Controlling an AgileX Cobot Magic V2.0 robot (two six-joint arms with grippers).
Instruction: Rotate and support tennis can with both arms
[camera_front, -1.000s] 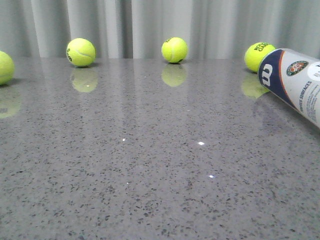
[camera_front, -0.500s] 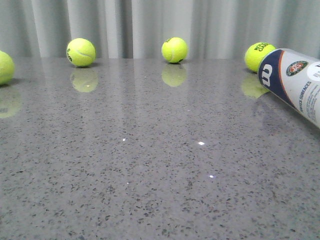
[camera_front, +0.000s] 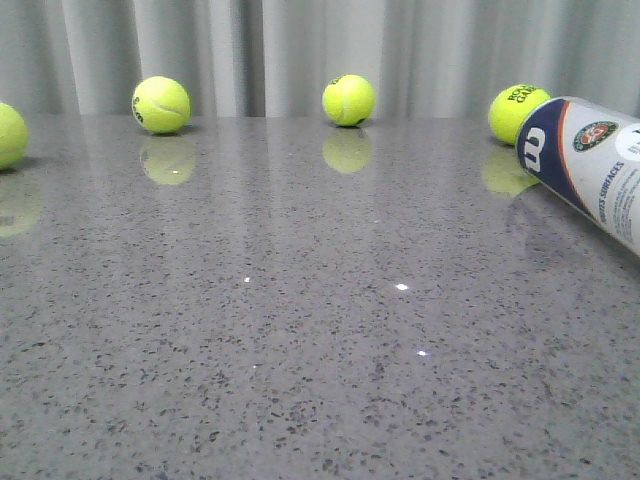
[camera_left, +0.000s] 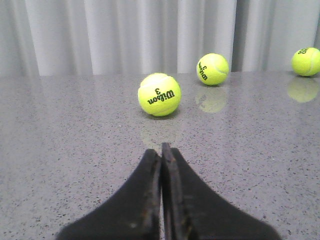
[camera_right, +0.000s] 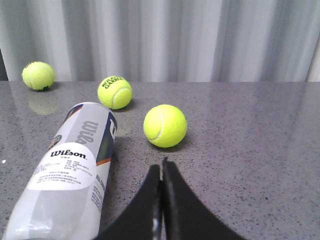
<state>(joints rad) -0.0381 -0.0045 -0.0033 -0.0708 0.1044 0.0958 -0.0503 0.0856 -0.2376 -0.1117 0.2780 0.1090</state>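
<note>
Jaws closed on both arms; tennis can (camera_front: 590, 165) lies unmoved since before

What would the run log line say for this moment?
tennis can: lying on its side, untouched | left pincer: shut, empty | right pincer: shut, empty, beside can

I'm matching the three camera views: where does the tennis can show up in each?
Front view: tennis can lying on its side at the right edge.
Left wrist view: not in it.
Right wrist view: tennis can lying at lower left.
Shared landmark: the "Roland Garros" ball next to the can's end, in front and right wrist views.
</note>
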